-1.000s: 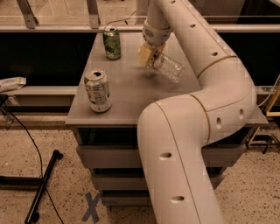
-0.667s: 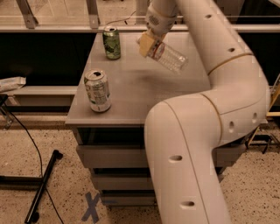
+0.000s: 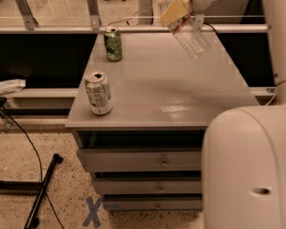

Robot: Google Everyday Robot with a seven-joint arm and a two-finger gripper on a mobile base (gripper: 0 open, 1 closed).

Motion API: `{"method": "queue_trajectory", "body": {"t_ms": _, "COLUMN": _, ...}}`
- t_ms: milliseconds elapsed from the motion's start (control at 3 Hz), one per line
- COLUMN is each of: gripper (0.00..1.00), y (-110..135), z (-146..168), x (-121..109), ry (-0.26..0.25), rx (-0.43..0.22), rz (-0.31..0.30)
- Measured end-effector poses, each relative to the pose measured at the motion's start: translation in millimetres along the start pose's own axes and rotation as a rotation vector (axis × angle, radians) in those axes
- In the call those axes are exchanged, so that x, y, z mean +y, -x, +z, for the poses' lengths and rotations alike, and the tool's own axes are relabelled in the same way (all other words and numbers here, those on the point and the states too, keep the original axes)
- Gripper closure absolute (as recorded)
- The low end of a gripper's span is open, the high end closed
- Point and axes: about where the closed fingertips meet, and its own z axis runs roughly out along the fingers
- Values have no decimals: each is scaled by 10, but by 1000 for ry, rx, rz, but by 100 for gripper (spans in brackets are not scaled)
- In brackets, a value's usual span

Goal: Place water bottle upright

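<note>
The pincer (image 3: 176, 13) is at the top edge of the view, over the far right of the counter (image 3: 178, 89), clamped on the neck end of the water bottle (image 3: 193, 38). The bottle hangs in the air, tilted, its base pointing down and to the right. By my reading the pickup is done; righting and setting down remain. 2 cans, a green can (image 3: 113, 44) and a white can (image 3: 98, 93), stand well apart at left.
</note>
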Motion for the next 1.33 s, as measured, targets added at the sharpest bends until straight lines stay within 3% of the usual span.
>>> {"method": "queue_trajectory", "body": {"t_ms": 333, "gripper": 100, "y": -38, "z": -638, "x": -96, "ry": -4, "rx": -304, "rz": -2}}
{"method": "queue_trajectory", "body": {"t_ms": 667, "gripper": 100, "y": -115, "z": -868, "x": -16, "ry": -29, "rx": -470, "rz": -64}}
{"method": "queue_trajectory", "body": {"t_ms": 1000, "gripper": 100, "y": -139, "z": -806, "x": 55, "ry": -33, "rx": -525, "rz": -100}}
{"method": "queue_trajectory", "body": {"t_ms": 1333, "gripper": 100, "y": -340, "z": -606, "x": -28, "ry": 17, "rx": -621, "rz": -31}}
